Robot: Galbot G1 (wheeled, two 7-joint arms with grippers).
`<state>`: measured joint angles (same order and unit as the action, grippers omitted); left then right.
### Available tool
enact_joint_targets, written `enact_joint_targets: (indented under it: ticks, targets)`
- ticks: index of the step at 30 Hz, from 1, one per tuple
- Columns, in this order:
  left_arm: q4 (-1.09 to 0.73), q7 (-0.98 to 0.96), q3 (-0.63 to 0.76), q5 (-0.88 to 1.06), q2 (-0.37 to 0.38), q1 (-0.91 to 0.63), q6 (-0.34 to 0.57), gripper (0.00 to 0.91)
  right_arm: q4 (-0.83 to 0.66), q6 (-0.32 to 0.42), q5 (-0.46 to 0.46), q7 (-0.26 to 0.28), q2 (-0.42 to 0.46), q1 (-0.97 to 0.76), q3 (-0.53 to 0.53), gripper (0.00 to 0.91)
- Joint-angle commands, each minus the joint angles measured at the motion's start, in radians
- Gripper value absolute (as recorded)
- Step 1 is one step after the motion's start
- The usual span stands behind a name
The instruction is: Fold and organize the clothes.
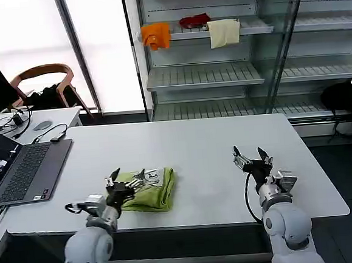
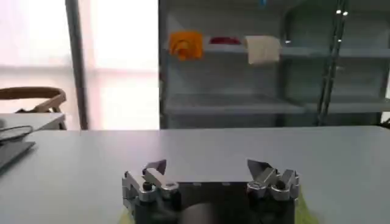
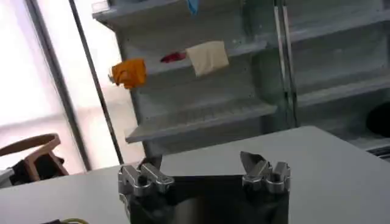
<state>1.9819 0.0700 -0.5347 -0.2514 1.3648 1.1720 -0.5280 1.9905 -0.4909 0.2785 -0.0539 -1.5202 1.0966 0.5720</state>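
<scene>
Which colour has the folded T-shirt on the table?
Lime, a yellow-green; the T-shirt shows best in the head view, under the left pincer.

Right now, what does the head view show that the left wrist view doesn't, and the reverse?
Head view alone: the whole folded lime T-shirt on the white table, the open right gripper over bare tabletop, and the laptop.
Left wrist view alone: the open left gripper seen close up, with slivers of lime cloth beneath it.
Both: the shelf's orange cloth, red cloth and cream cloth.
</scene>
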Motion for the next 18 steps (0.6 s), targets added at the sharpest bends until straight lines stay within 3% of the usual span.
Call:
enact_joint_targets:
  ticks: [1,18]
  targets:
    - [-0.063,0.018,-0.167,-0.142,-0.089,0.022,-0.038,0.907,0.003,0.002,-0.010,0.006,0.002,0.005,0.004,0.907]
    - [-0.184,0.025,-0.126,-0.077,-0.072,0.003,-0.015,0.907,-0.025,0.010,-0.022,0.020,0.003,0.021,0.028,0.907]
